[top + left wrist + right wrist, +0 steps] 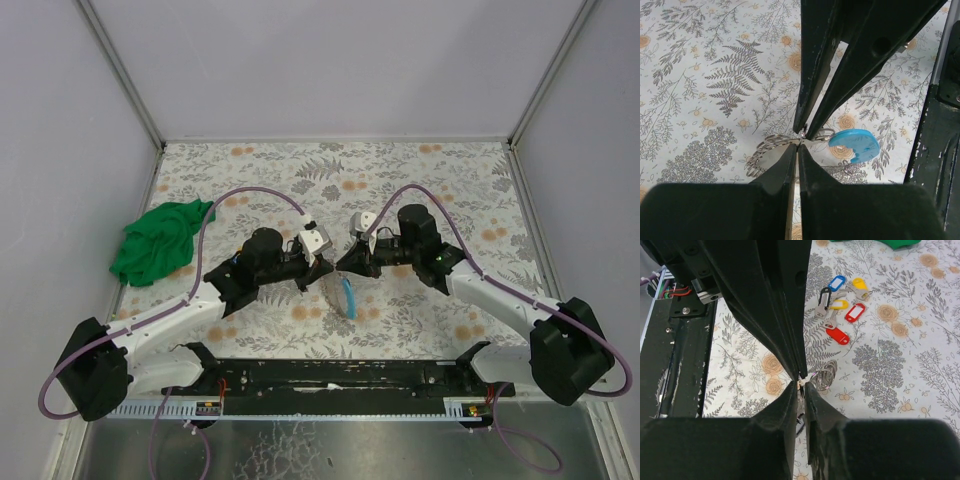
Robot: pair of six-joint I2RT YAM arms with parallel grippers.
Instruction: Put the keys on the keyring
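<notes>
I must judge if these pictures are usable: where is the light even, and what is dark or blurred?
Top view: even light, soft shadows, reflections on the metal sheet. Left wrist view: the left gripper is a dark mass; keyring and table sharp. Right wrist view: the right gripper blocks much; the keys are sharp.

The top camera looks steeply down from above and behind, with the arm bases at 6 o'clock and the whole floral table (420, 180) in frame. Each wrist camera sits close above the tabletop and looks along its own gripper, the left gripper (798, 146) or the right gripper (801, 385), with the other at 12 o'clock. All three views share the keyring (347, 297).
</notes>
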